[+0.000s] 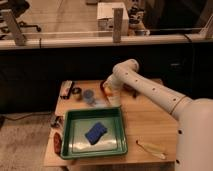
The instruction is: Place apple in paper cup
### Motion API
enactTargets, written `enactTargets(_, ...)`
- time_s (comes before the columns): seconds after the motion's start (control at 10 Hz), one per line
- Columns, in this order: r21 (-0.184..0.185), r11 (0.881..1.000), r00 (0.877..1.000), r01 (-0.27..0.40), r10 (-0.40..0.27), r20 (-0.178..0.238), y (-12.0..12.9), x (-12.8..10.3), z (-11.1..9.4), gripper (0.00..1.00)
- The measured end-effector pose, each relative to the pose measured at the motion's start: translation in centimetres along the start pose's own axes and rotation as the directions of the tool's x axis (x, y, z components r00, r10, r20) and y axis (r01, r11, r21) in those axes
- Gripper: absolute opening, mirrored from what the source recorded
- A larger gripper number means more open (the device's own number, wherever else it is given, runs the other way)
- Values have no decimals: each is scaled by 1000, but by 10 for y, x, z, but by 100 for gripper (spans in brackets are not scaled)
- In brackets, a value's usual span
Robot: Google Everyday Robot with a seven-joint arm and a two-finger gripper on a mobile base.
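Note:
My arm reaches from the lower right across the wooden table (145,120) and bends down at the back middle. The gripper (110,92) hangs there, just behind the green tray. An orange-yellow patch, which looks like the apple (104,87), shows at the gripper's left side. I cannot tell whether it is held. A whitish-cream shape right below the gripper, at the tray's far right corner, looks like the paper cup (114,101). The gripper hides most of it.
A grey-blue cup (89,96) stands left of the gripper. A green tray (75,145) holds a blue sponge (95,132). A long pale yellow peel (151,148) lies at the front right. Dark objects (69,90) lie at the back left, and a dark red thing (58,142) at the left edge.

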Motion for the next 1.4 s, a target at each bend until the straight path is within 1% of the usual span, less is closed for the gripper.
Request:
enactTargets(0.2, 12, 1000, 1000, -10, 10, -13, 0, 5, -18, 0)
enactTargets(0.5, 13, 1000, 1000, -10, 10, -18, 1, 5, -30, 0)
enactTargets(0.8, -3, 1000, 1000, -9, 9, -15, 4, 5, -39, 0)
enactTargets(1.1, -29, 999, 1000, -14, 14, 7, 13, 2, -42, 0)
enactTargets(1.4, -51, 999, 999, -5, 7, 32, 21, -10, -45, 0)
